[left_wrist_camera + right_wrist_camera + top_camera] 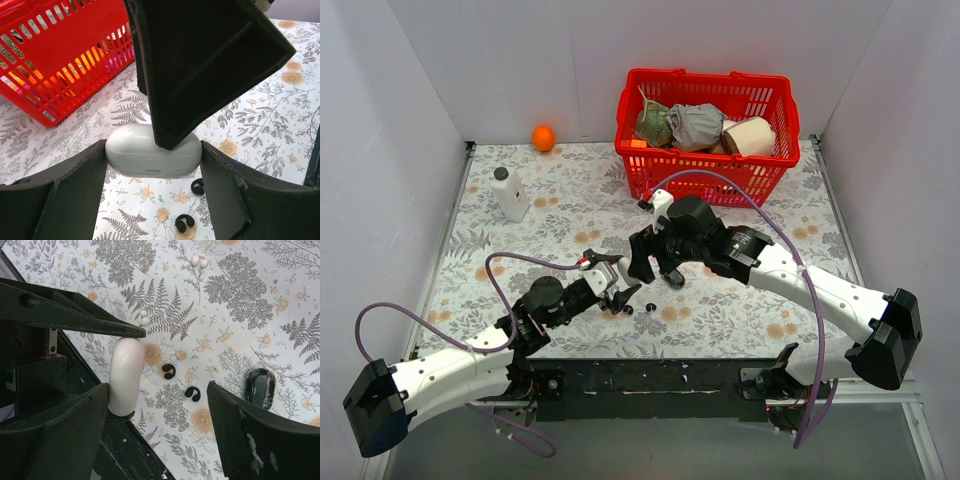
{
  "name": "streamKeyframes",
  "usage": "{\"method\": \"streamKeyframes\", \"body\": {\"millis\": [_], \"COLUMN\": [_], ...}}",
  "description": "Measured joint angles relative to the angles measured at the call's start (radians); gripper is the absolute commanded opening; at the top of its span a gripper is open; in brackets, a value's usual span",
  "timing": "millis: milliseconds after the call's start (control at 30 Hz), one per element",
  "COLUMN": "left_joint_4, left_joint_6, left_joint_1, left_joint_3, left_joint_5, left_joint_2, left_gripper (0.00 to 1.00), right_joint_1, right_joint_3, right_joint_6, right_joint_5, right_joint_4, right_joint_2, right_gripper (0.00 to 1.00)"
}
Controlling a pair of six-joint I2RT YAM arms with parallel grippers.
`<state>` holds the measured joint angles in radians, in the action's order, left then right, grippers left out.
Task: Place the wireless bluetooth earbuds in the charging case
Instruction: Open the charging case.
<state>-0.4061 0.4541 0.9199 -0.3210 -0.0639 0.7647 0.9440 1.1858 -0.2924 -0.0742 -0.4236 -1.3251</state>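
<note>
We see, at the centre of the overhead frame, the left jaws closed on the white charging case point(145, 152), its lid apparently shut, the right jaws wide open and empty over it, and both black earbuds point(169, 371) lying on the surface point(240, 305) nearby, neither yet inserted.

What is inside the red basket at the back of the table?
The red basket holds a green patterned bundle, a grey crumpled cloth and a beige roll. Whatever lies beneath them is covered.
</note>
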Motion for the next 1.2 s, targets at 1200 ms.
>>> {"method": "streamKeyframes", "body": {"millis": [1200], "left_joint_4": [0.017], "left_joint_6": [0.004], "left_joint_1": [0.0], "left_joint_3": [0.001], "left_joint_5": [0.01], "left_joint_2": [-0.055], "left_gripper": [0.0], "right_joint_1": [0.047], "right_joint_3": [0.043], "right_joint_6": [-0.005], "right_joint_5": [0.008], "right_joint_4": [0.01], "right_joint_2": [-0.022], "right_gripper": [0.94]}}
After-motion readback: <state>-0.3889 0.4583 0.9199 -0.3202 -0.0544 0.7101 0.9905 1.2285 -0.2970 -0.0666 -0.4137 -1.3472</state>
